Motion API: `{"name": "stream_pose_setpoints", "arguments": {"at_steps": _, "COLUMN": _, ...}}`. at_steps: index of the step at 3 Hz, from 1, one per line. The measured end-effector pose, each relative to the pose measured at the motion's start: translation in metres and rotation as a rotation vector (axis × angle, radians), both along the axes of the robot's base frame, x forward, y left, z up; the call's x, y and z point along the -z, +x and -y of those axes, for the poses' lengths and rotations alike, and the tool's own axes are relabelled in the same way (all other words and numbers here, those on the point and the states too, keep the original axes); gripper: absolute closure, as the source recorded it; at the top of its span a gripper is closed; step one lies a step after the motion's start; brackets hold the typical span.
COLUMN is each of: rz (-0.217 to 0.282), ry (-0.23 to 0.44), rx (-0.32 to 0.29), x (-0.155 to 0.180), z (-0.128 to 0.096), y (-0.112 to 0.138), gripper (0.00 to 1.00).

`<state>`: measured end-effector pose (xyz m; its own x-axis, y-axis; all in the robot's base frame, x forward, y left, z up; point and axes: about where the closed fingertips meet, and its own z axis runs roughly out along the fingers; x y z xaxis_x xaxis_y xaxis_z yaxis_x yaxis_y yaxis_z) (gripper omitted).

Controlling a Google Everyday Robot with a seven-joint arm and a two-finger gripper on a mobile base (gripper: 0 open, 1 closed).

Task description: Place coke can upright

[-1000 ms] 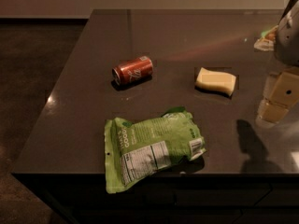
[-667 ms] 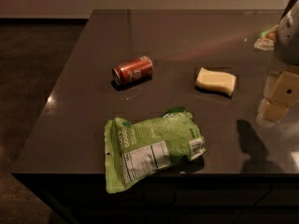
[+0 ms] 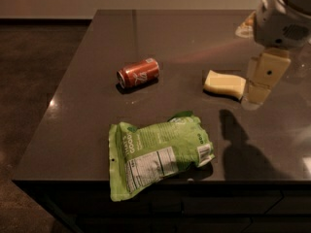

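Small red metal coke can (image 3: 138, 73) is lying on its side on the dark glossy table (image 3: 92, 125), so it needs righting. My claw (image 3: 262, 80) hangs well apart at the right, just beside the pale yellow sponge (image 3: 224, 84). It is fully open.

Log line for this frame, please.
coke can: on its side, untouched | gripper: over table right side, beside sponge, apart from can | green bag: near front edge | upright placement: not yet done
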<state>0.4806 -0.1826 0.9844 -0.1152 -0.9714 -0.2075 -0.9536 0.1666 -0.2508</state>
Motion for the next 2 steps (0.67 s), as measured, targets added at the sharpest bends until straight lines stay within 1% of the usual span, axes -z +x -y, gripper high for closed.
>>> {"name": "stream_pose_setpoints", "arguments": {"at_steps": 1, "rz": 0.002, "ry": 0.014, "rx": -0.076, "x": 0.002, "z": -0.026, "y": 0.027, "gripper": 0.0}}
{"name": "stream_pose_setpoints", "arguments": {"at_steps": 2, "rz": 0.008, "ry": 0.018, "rx": -0.165, "x": 0.009, "z": -0.061, "y": 0.057, "gripper": 0.0}}
